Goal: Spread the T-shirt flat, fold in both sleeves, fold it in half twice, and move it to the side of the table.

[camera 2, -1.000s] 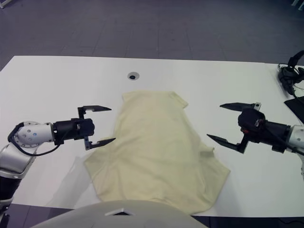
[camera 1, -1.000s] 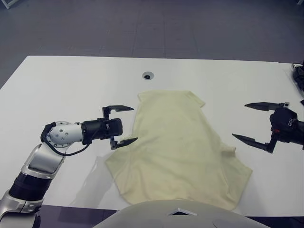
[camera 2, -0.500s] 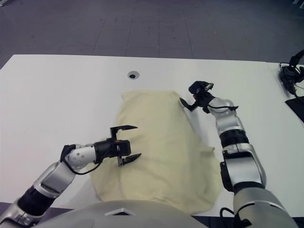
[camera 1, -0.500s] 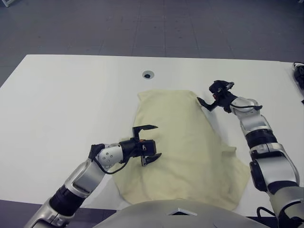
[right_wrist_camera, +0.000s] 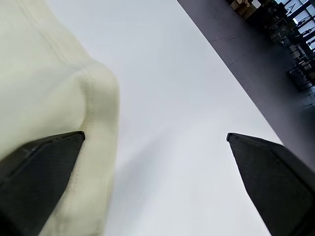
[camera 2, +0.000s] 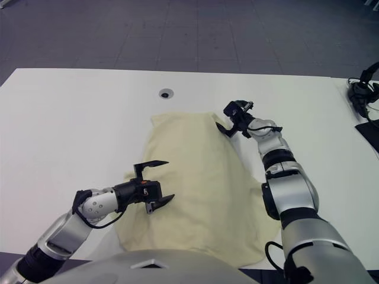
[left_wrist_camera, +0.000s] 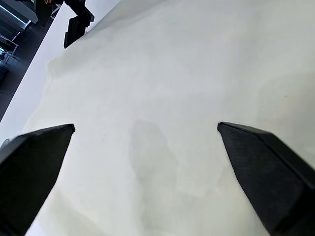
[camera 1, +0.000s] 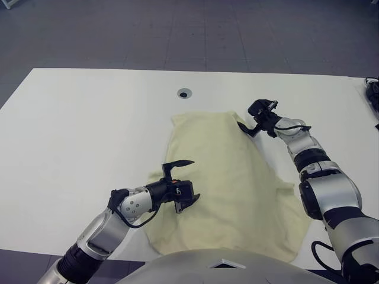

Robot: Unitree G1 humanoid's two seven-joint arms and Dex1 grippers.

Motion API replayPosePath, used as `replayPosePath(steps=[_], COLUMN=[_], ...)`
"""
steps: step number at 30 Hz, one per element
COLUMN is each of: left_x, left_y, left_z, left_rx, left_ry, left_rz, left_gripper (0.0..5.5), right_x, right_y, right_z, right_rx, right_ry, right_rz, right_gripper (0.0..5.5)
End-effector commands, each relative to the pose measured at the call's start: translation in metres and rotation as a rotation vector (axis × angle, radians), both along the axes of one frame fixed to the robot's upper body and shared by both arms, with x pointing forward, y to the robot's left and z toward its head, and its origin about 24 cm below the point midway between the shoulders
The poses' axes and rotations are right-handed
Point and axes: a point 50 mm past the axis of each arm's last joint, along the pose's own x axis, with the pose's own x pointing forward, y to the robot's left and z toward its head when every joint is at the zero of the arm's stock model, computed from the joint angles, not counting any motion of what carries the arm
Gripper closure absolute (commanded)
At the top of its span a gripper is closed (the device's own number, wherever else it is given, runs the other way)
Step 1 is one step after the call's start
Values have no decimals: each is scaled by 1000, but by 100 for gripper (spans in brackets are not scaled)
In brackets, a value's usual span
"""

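A pale yellow T-shirt (camera 1: 219, 177) lies rumpled in the middle of the white table (camera 1: 77, 118), narrower at its far end. My left gripper (camera 1: 194, 179) hovers open over the shirt's near left part, with only cloth between the fingers (left_wrist_camera: 146, 127). My right gripper (camera 1: 254, 118) stands open at the shirt's far right corner. In the right wrist view one finger (right_wrist_camera: 39, 162) rests at the stitched hem (right_wrist_camera: 93, 98) and the other is over bare table.
A round cable hole (camera 1: 185, 93) sits in the table just beyond the shirt. Dark cables (camera 1: 373, 94) lie at the table's right edge. Bare table stretches to the left and far side. Grey floor lies past the far edge.
Both arms swung in from the table's sides onto the shirt. Over the last half second the left gripper drew slightly nearer and the right gripper edged left to the far corner.
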Motion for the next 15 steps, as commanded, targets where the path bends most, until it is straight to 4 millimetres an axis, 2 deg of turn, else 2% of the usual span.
replayPosePath(steps=[1, 6, 12, 15], left_x=[-11, -23, -24, -25], left_y=[7, 8, 10, 9], left_z=[-12, -23, -29, -31], left_rx=[86, 118, 132, 134], left_ry=[70, 146, 184, 191], left_rz=[-59, -130, -152, -159], left_gripper=[10, 10, 10, 10], right_x=[-12, -7, 3, 9], right_y=[-22, -36, -21, -13], right_z=[-17, -1, 25, 38], right_rx=[-218, -379, -646, -729], right_ry=[88, 2, -220, -313], right_rz=[17, 46, 292, 361], right_gripper=[13, 13, 13, 13])
